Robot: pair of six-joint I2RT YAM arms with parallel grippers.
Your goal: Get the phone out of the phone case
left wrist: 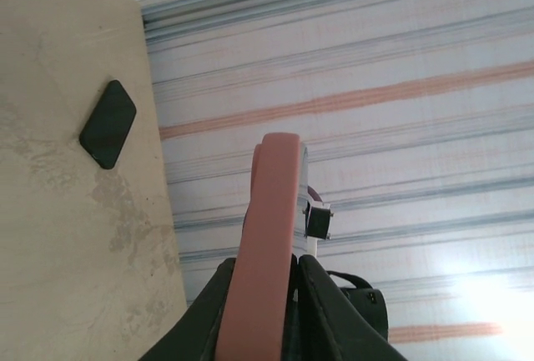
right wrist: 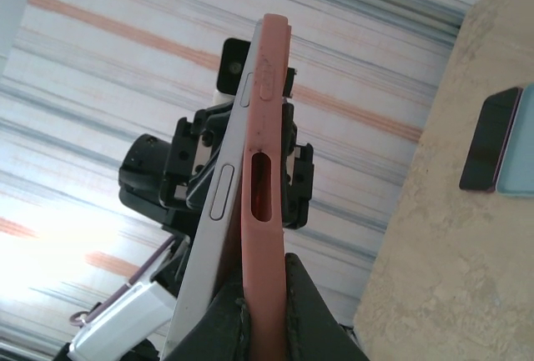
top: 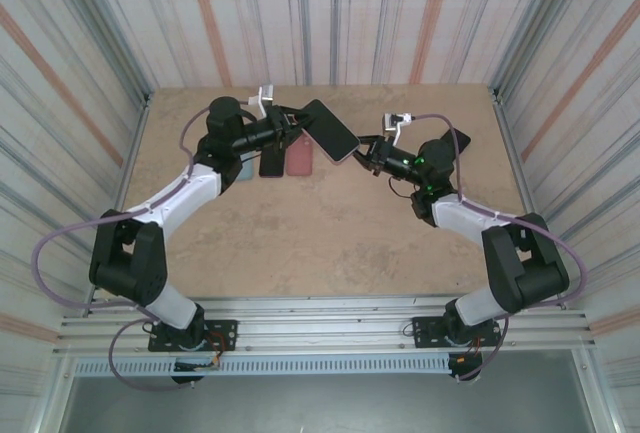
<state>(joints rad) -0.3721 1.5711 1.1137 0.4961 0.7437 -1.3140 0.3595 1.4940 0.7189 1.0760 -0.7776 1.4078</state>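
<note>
Above the table point(top: 300, 228), far side, the left gripper point(left wrist: 263, 276) is opening around, and the right gripper point(right wrist: 265, 288) pinches, nearly closed, the pink phone case point(right wrist: 263, 211); the phone point(right wrist: 213, 211) stands partly out. Peel slowly, with the right grip firm.

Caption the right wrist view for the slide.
Right gripper clamps a pink rubbery phone case edge-on, with the slim silver phone splayed partly out of it.

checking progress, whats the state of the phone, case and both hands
phone, lifted, partly out of the case
phone case, lifted, partly off the phone
right hand, shut on phone case
left hand, around phone case, grip unclear
</note>
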